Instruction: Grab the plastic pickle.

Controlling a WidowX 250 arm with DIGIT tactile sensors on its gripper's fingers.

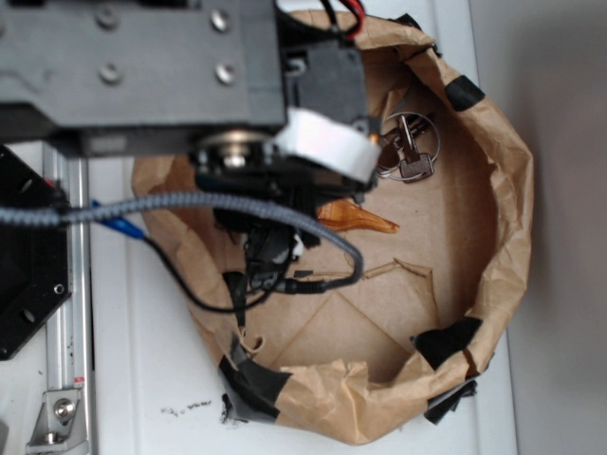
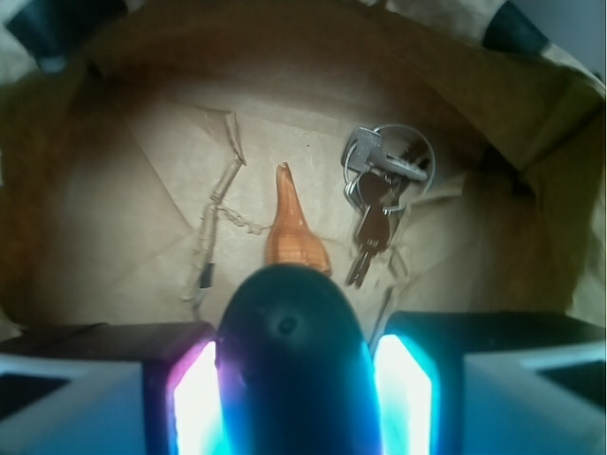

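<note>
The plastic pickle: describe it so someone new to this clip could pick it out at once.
Look inside the brown paper bin, then at the hand in the wrist view. The plastic pickle is the dark, glossy, round-ended shape held between the two glowing fingers. Beyond it on the bin floor lie a pointed orange-brown seashell and a bunch of metal keys; only the pickle is dark and smooth.

**Camera setup: overhead exterior plus close wrist view**

Exterior camera looked straight down from above the arm, whose body blocked the upper left; it took in the whole brown paper nest [image 1: 493,237] on the white bench [image 1: 142,379]. Wrist camera sat on the hand [image 2: 292,379], very near, aimed forward and down into the nest. Both views shared the nest floor, the keys [image 1: 410,152] [image 2: 379,190] and the seashell [image 1: 360,220] [image 2: 289,232].
</note>
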